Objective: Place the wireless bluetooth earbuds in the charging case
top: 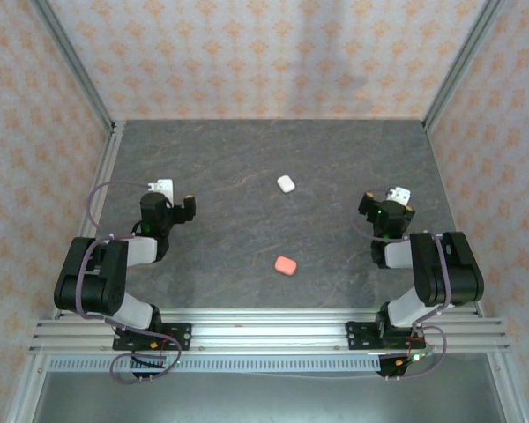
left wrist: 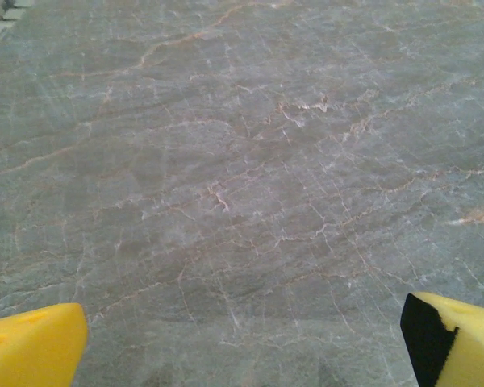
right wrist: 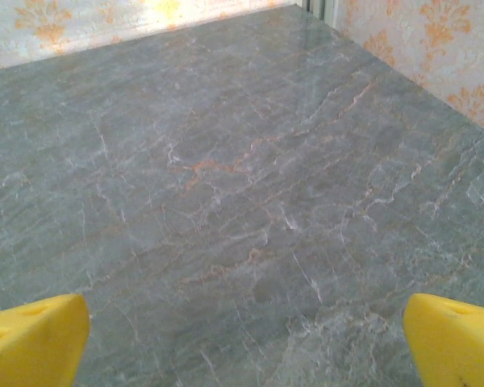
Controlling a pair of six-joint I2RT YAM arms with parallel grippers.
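The left gripper (left wrist: 242, 347) and right gripper (right wrist: 246, 347) each hung with jaws spread wide above the marbled table (top: 220, 159). Between the arms lay a white charging case (top: 286, 183) and, nearer the bases, a coral-red charging case (top: 286, 264), well apart; the earbuds were too small to tell.

I log this as a lab robot test cell. The dark marbled table (top: 238, 167) sits boxed in by panels (top: 247, 53) printed with an orange floral wallpaper motif, joined at the corners by bare aluminium posts (top: 70, 55). Slotted aluminium rails (top: 264, 333) run along the near edge. The left arm (top: 97, 278) and right arm (top: 441, 269) bolt onto them through black plates (top: 154, 336). Loose cable loops (top: 126, 370) hang at the bases.
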